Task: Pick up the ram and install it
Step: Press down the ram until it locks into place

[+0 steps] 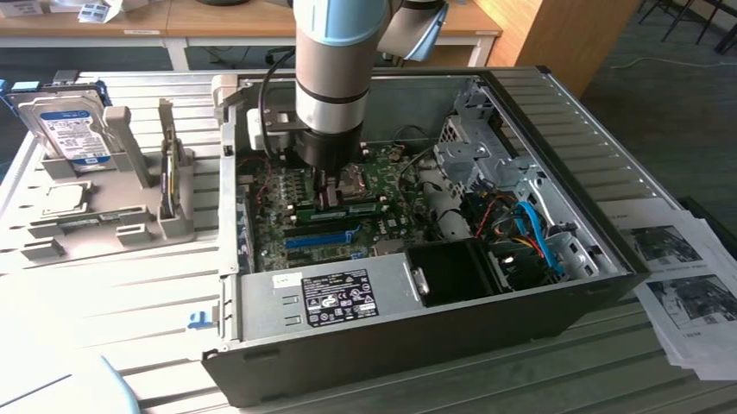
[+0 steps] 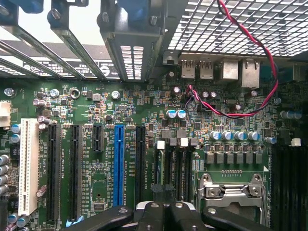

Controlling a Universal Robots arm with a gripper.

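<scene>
Slatted metal table (image 1: 103, 285) carries an open computer case (image 1: 599, 259). Gripper (image 1: 330, 197), at the exterior view's centre, is clamped narrow on the ram (image 1: 351, 209), which lies on the motherboard (image 2: 96, 106) slots.

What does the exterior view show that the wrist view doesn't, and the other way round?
Exterior view: the hard drive in its grey stand, and printed papers beside the open computer case. Wrist view: a twisted red-black wire and a white slot. Both: the shut end effector over the green motherboard and its blue slot.
</scene>
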